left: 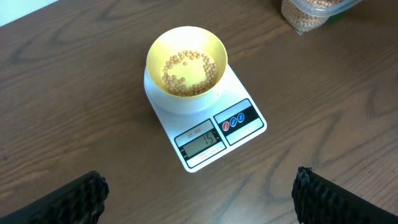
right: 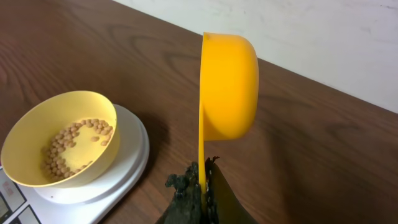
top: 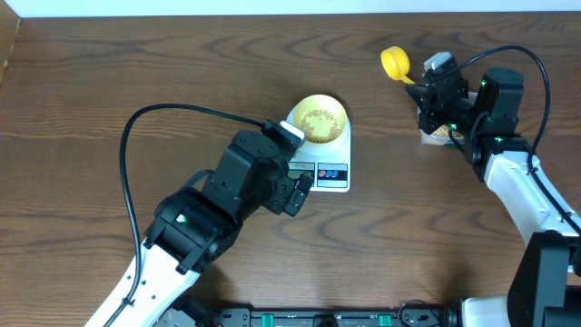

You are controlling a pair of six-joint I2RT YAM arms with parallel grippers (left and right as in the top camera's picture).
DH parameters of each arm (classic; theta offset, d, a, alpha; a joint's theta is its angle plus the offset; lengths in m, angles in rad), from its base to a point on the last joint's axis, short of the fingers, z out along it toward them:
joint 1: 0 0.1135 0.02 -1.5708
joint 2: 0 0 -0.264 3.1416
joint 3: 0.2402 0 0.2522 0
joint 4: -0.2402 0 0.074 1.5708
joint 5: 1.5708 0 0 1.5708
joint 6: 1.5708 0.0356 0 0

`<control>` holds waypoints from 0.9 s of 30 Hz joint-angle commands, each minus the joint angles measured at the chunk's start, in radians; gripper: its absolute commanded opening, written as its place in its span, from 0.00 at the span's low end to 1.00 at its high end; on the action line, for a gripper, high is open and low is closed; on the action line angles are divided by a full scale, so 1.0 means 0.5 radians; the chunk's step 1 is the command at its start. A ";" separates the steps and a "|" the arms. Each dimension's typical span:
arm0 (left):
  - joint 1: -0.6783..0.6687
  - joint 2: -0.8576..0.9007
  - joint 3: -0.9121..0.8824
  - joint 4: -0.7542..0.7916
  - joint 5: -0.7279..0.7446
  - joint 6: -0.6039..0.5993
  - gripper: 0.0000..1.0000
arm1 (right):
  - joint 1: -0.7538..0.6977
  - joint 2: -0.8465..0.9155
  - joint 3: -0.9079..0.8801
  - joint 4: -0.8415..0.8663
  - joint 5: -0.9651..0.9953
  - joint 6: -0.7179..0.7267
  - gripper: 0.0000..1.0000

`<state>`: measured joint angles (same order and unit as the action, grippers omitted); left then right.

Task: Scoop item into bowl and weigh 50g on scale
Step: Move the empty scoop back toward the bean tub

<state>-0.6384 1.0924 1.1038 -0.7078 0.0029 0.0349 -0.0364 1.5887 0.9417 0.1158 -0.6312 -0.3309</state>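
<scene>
The white scale [top: 331, 173] stands mid-table with the pale-yellow bowl [top: 319, 119] on its platform. A thin layer of tan beans [left: 186, 71] lies in the bowl [left: 186, 37], and the scale [left: 245, 134] shows 15 on its display. My left gripper [left: 199, 196] hovers wide open in front of the scale, empty, its fingers [top: 298, 193] beside the scale's front left corner. My right gripper [right: 204, 177] is shut on the handle of the yellow scoop [right: 227, 87], held on edge to the right of the bowl [right: 37, 130]. In the overhead view, the scoop [top: 395, 62] is at the back right.
A clear plastic tub of beans [left: 311, 12] stands right of the scale, mostly hidden under my right arm [top: 438, 134] in the overhead view. The brown wooden table [top: 136, 73] ends at a pale wall behind the scoop.
</scene>
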 commanded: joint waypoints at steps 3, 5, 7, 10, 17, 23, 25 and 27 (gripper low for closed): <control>0.008 0.009 -0.001 -0.006 0.025 0.034 0.97 | -0.020 0.010 0.020 -0.001 -0.029 0.026 0.01; 0.008 0.009 -0.001 -0.006 0.024 0.034 0.97 | -0.021 0.010 0.020 -0.001 -0.029 0.026 0.01; 0.008 0.009 -0.001 -0.006 0.025 0.034 0.97 | -0.021 0.010 0.020 -0.001 -0.029 0.026 0.01; 0.008 0.009 -0.001 -0.006 0.025 0.034 0.97 | -0.021 0.010 0.020 -0.001 -0.028 0.026 0.01; 0.008 0.009 -0.001 -0.006 0.025 0.034 0.97 | -0.021 0.010 0.020 -0.001 -0.027 0.027 0.01; 0.008 0.009 -0.001 -0.006 0.025 0.034 0.97 | -0.021 0.010 0.020 0.001 0.082 0.103 0.01; 0.008 0.009 -0.001 -0.006 0.024 0.034 0.97 | -0.021 0.010 0.020 0.001 0.103 0.146 0.01; 0.008 0.009 -0.001 -0.006 0.025 0.034 0.97 | -0.021 0.010 0.020 0.005 0.115 0.212 0.01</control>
<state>-0.6384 1.0924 1.1038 -0.7078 0.0025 0.0349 -0.0418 1.5887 0.9417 0.1162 -0.5957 -0.2859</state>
